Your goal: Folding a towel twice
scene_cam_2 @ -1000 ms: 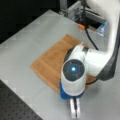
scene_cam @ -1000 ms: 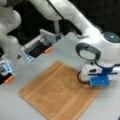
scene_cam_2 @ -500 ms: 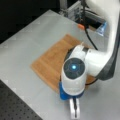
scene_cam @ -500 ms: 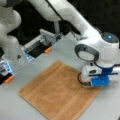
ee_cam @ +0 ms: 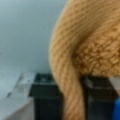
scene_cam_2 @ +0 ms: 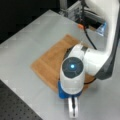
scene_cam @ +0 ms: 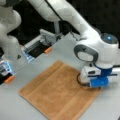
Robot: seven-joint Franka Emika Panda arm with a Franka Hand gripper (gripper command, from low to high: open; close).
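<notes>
The towel (scene_cam: 57,90), orange-brown terry cloth, lies spread in a single layer on the grey tabletop (scene_cam: 62,50), turned so that its corners point toward a front view's top, bottom, left and right; no fold shows in it yet; it is close to square, so no long axis can be told; a plain woven band runs along its upper-left edge and another along its lower-right edge in a front view. In a front view the towel (scene_cam_2: 50,62) sits near the middle of the tabletop (scene_cam_2: 30,37), partly hidden under the arm. The end effector (scene_cam: 96,87) is down at the towel's right-hand corner, on the side of the tabletop toward a front view's right; in the wrist view its dark fingers (ee_cam: 45,95) are closed on a bunched roll of the towel (ee_cam: 75,50), the woven edge curling down between them and the looped pile beside it. At the far edge of the tabletop stands an open metal-sided box (scene_cam: 37,47) with a dark inside; what it holds cannot be told; a small orange piece (scene_cam: 48,50) sits at its near end, and another orange piece (scene_cam: 9,79) lies at the tabletop's left edge.
</notes>
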